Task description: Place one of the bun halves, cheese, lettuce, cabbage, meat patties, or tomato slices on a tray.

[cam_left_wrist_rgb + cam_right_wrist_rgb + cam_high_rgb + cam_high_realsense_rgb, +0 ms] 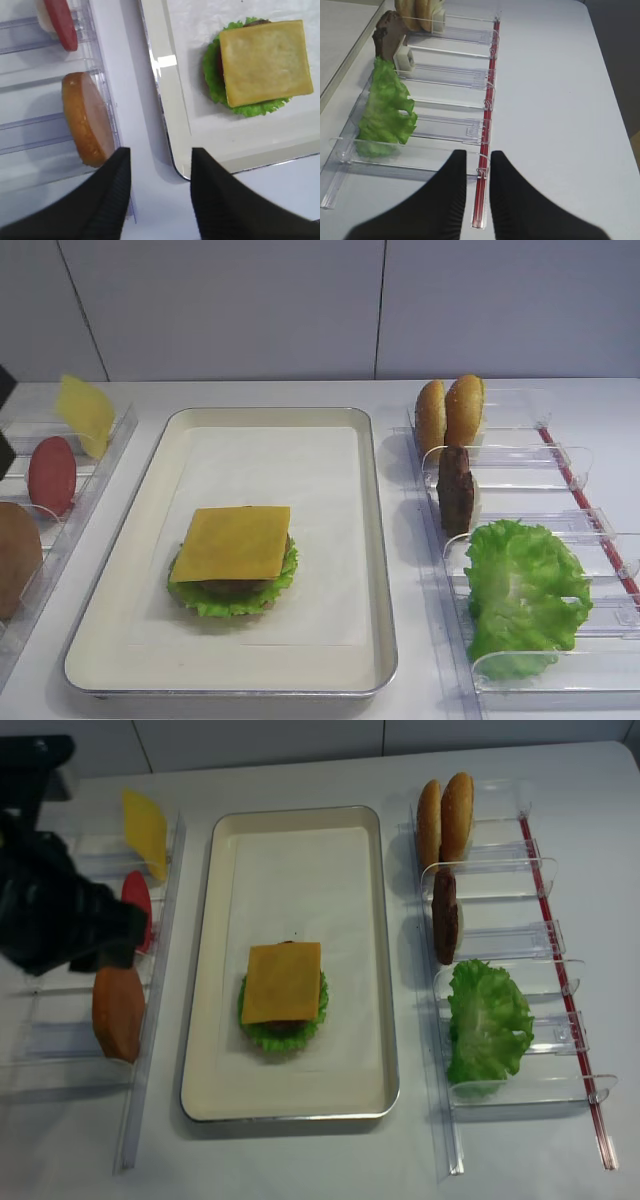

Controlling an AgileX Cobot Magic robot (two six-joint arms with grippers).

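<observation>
Yellow-orange cheese (233, 542) lies flat atop lettuce (232, 592) in the cream tray (371, 540), which we see lined with white paper. Our left gripper (159, 165) hangs spread and empty over the tray's edge (beside a bun half (88, 118)), while our right gripper (478, 172), fingers nearly together, holds nothing.

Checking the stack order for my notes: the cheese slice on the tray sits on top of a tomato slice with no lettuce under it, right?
Not quite. The cheese on the tray lies over frilly green lettuce, as the exterior high view shows.
</observation>
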